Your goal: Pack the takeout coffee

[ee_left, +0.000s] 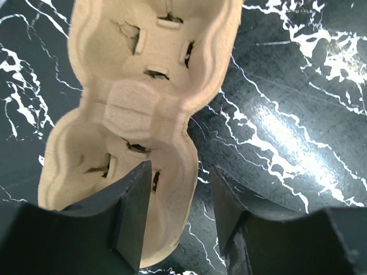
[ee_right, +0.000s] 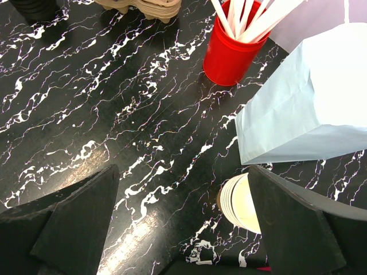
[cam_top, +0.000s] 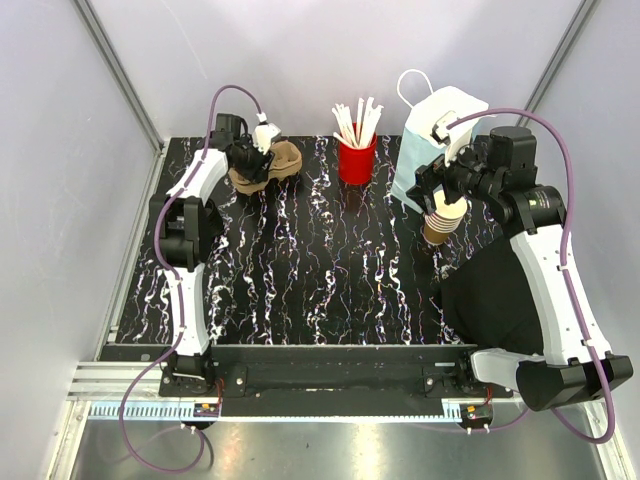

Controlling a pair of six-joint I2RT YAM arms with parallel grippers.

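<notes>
- Firstly, in the top view a nested stack of brown cups (cam_top: 441,224) is seen upright on the black marbled table (cam_top: 320,280). The mouths are turned up, the narrow ends are down, and the long axis is vertical. Which cup is the takeout coffee cannot be told, and a single cup apart from the stack cannot be made out.
- The right gripper (cam_top: 443,190) is held high above the table, well clear of this stack. The stack is close beside the upright pale blue bag (cam_top: 432,140), whose inside is hidden.
- White sticks (cam_top: 357,118) are held in a red cup (cam_top: 357,160). This cup is placed between the bag and a pulp carrier (cam_top: 278,165), and the left gripper (cam_top: 255,152) is at the carrier.
- In the left wrist view, both cells of the carrier (ee_left: 143,109) are seen empty. One finger (ee_left: 135,212) is set inside the near cell and the other is outside, over the table. The jaws are partly spread around the rim wall. Table is seen between the rim and the outer finger, so nothing is pinched.
- In the right wrist view, the jaws are spread wide with only table between them. The stack (ee_right: 241,203) is seen from above, just beside one finger, and its top cup is empty.
</notes>
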